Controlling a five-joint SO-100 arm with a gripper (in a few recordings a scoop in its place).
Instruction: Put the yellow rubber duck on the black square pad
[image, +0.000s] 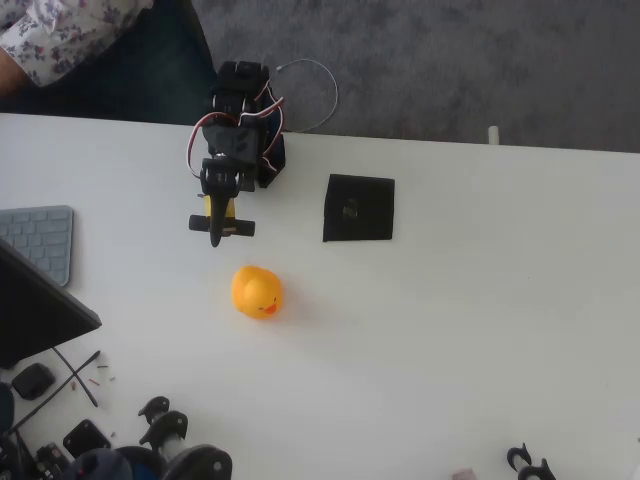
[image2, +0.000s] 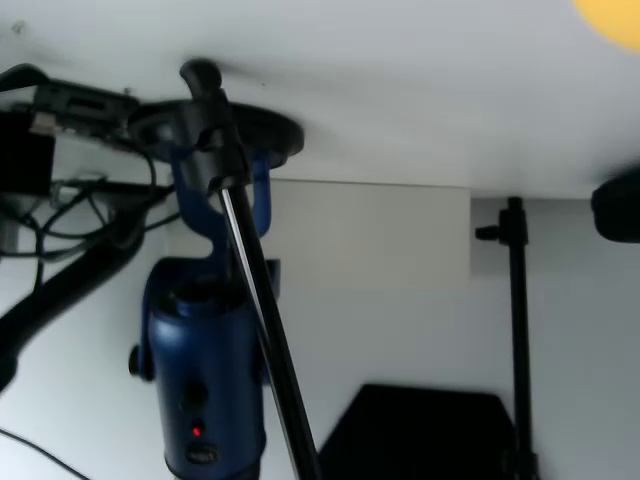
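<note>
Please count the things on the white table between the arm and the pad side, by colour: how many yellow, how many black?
Yellow: 1, the duck
Black: 1, the pad
Total: 2
The duck stands on the bare table, apart from the pad and from the gripper.

The wrist view appears upside down: a white tabletop (image2: 420, 90) spans the upper part of the frame. At the upper right corner a blurred piece of the yellow rubber duck (image2: 612, 22) shows. A blue microphone (image2: 205, 370) with a small red light fills the lower left, its round base (image2: 215, 135) against the tabletop, a thin black rod (image2: 262, 300) crossing it. Black cables (image2: 70, 215) tangle at left. A slim black stand (image2: 520, 330) rises at right.
</note>
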